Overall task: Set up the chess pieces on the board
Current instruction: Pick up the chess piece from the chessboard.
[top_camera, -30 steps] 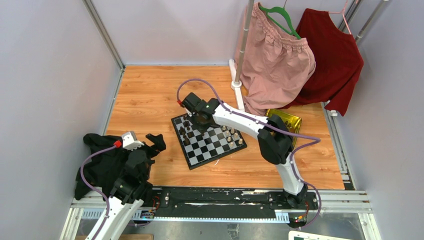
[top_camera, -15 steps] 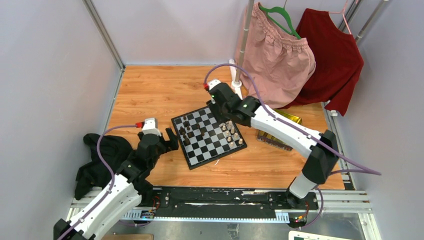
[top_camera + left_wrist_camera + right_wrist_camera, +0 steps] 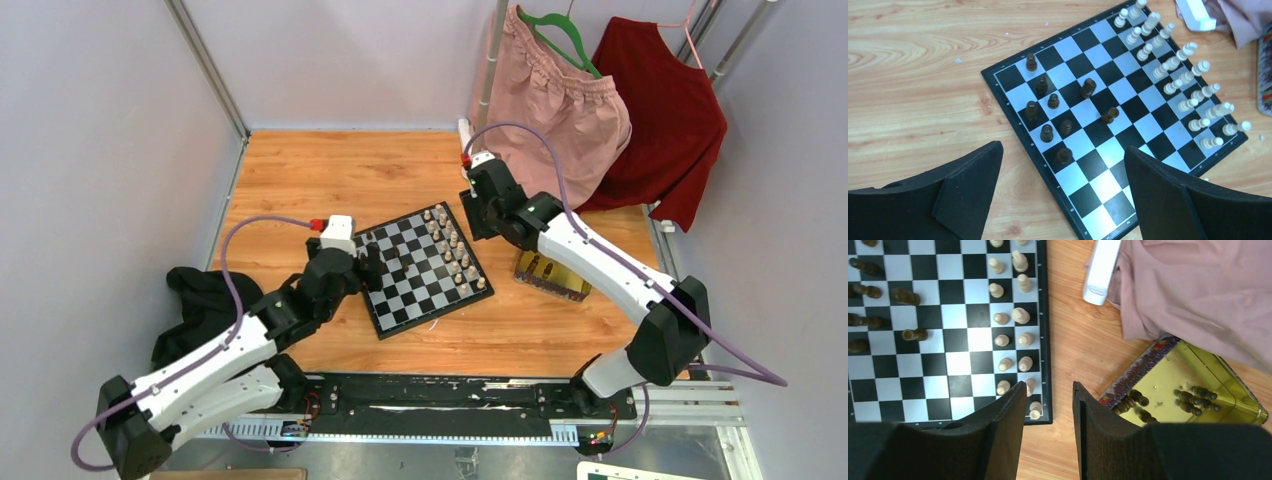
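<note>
Several dark chess pieces (image 3: 1053,101) stand scattered on the left part of the board (image 3: 1104,186) in the left wrist view, not yet in ranks. The cream pieces (image 3: 1173,62) fill two rows along its upper right edge. More dark chess pieces (image 3: 1204,393) lie in the gold tray (image 3: 1140,371), lower right of the right wrist view. Your right hand (image 3: 1048,390) is part-open and empty, poised between board and tray, probably to fetch from the tray. Your left hand (image 3: 1062,150) hangs wide open and empty above the dark side, likely to arrange those pieces.
</note>
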`<state>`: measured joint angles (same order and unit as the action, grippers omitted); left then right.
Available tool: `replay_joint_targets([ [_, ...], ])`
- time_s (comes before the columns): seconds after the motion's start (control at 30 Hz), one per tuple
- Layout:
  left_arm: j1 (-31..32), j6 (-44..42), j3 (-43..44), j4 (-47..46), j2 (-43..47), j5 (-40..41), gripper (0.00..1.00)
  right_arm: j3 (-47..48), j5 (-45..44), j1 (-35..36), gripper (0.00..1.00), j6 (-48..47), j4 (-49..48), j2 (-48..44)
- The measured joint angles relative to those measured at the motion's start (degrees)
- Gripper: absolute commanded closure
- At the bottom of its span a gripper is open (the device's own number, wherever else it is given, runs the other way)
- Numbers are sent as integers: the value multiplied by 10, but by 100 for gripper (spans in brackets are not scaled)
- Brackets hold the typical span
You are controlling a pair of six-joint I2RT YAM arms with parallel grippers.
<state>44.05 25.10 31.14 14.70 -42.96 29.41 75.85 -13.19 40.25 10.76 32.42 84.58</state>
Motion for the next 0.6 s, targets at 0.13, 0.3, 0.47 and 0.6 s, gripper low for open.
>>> replay_joint_targets([
  [0.13,50,-17,64,24,-94,27,4,-12,2,-30,57,3,-5,-14],
  [0.3,87,-40,139,38,-213,33,6,-24,11,-61,57,6,-14,-32],
  [0.47,90,-49,184,47,-283,29,9,-36,22,-84,57,7,-22,-40],
  [0.6,90,-50,211,50,-325,27,15,-45,31,-97,57,8,-27,-40],
])
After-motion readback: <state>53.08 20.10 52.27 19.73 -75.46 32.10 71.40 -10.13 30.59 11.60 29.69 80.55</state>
